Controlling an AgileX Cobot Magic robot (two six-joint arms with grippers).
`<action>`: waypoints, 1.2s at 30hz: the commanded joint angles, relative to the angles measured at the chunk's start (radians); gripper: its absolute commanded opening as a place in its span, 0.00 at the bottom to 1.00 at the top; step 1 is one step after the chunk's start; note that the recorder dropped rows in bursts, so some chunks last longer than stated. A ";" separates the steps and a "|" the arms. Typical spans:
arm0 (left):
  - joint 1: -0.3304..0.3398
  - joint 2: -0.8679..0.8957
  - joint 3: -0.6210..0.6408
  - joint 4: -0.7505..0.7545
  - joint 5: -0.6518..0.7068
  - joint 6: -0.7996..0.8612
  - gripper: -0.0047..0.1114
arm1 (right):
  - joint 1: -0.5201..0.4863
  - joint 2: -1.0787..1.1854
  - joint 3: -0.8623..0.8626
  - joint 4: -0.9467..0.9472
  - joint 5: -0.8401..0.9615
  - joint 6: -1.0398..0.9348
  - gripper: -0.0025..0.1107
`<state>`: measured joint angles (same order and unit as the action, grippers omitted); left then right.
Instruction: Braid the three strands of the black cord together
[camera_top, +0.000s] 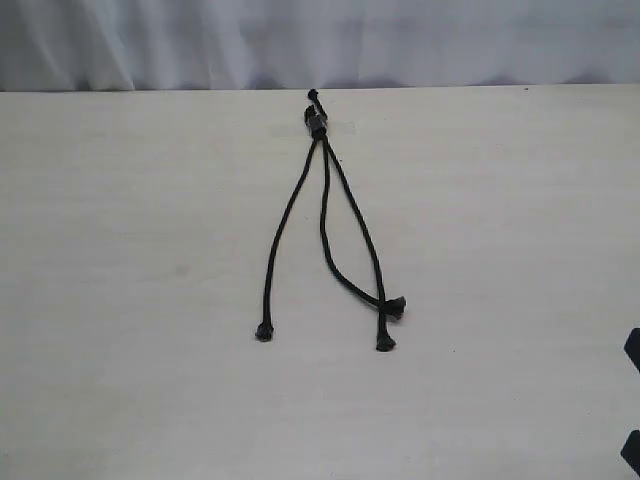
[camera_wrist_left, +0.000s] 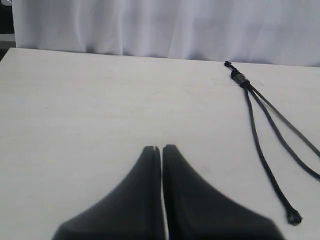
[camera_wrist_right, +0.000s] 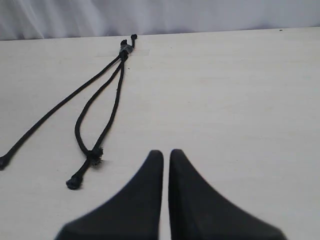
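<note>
The black cord (camera_top: 324, 190) lies flat on the pale table, its bound end (camera_top: 317, 122) at the far side. Of the three strands, the left strand (camera_top: 278, 240) runs alone to its tip (camera_top: 264, 332). The middle strand (camera_top: 330, 250) curves and crosses the right strand (camera_top: 362, 235) just short of their tips (camera_top: 385, 342). My left gripper (camera_wrist_left: 161, 148) is shut and empty, well off to the side of the cord (camera_wrist_left: 257, 140). My right gripper (camera_wrist_right: 166, 152) is shut and empty too, a short way beside the crossed tips (camera_wrist_right: 95, 155).
The pale wooden table (camera_top: 120, 300) ends at a white curtain (camera_top: 150, 40) along its far side. Two dark bits of the right arm (camera_top: 632, 352) show at the right edge of the exterior view. The left arm is out of that view.
</note>
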<state>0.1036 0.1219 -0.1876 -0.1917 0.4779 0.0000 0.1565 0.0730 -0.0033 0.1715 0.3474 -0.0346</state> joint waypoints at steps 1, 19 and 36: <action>0.001 -0.002 0.005 0.000 -0.016 0.000 0.06 | -0.002 -0.007 0.003 0.003 -0.013 0.006 0.06; 0.001 -0.002 0.005 0.000 -0.016 0.000 0.06 | -0.002 -0.007 0.003 0.003 -0.029 0.006 0.06; 0.001 -0.002 0.005 0.000 -0.016 0.000 0.06 | -0.002 -0.007 0.003 0.003 -0.586 0.006 0.06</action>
<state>0.1036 0.1219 -0.1876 -0.1917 0.4761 0.0000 0.1565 0.0730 -0.0033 0.1715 -0.2071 -0.0346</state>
